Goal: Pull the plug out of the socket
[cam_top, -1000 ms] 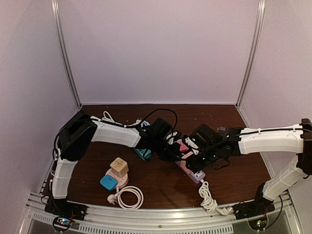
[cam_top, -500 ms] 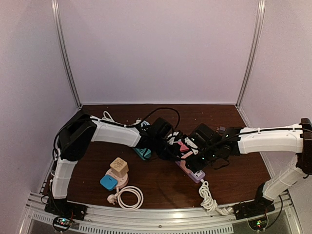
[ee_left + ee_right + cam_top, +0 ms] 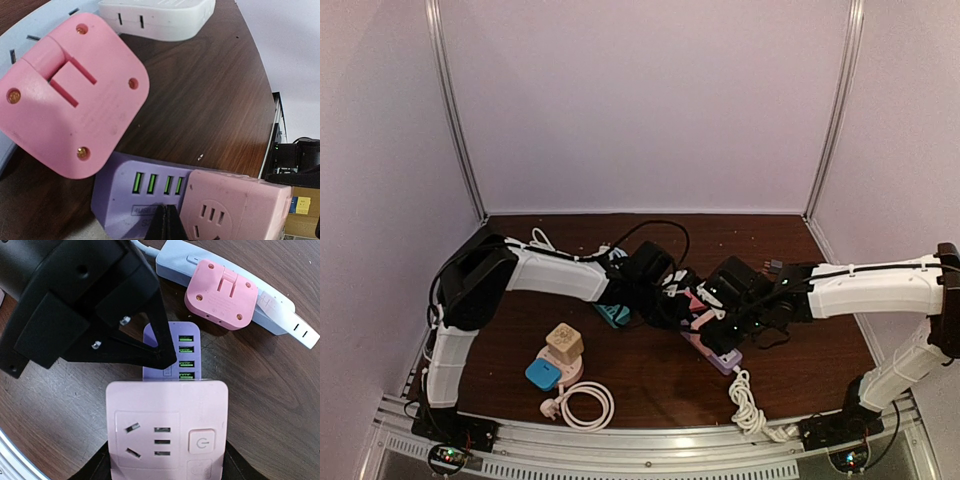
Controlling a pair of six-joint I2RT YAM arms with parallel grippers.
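Observation:
A pale pink cube plug point(image 3: 167, 430) with a power button sits on the purple socket strip point(image 3: 172, 352), beside its green USB ports. My right gripper point(image 3: 167, 467) is shut on the pink plug, one finger point(image 3: 95, 470) on each side. My left gripper point(image 3: 167, 222) is shut, and its tips press down on the strip's end point(image 3: 130, 200) next to the plug point(image 3: 235, 205). In the top view both grippers meet mid-table, left point(image 3: 672, 305) and right point(image 3: 712, 325), over the strip point(image 3: 725, 358).
A second pink adapter point(image 3: 222, 295) lies upside down on a light blue strip point(image 3: 175, 260), with a white strip point(image 3: 155, 17) beyond. A teal strip point(image 3: 612, 314), a pink socket with a beige cube point(image 3: 563, 343), a coiled white cable point(image 3: 582, 405) and the purple strip's cord point(image 3: 748, 405) lie nearby.
The right gripper has shifted slightly left, toward the left gripper. The left arm has hardly moved.

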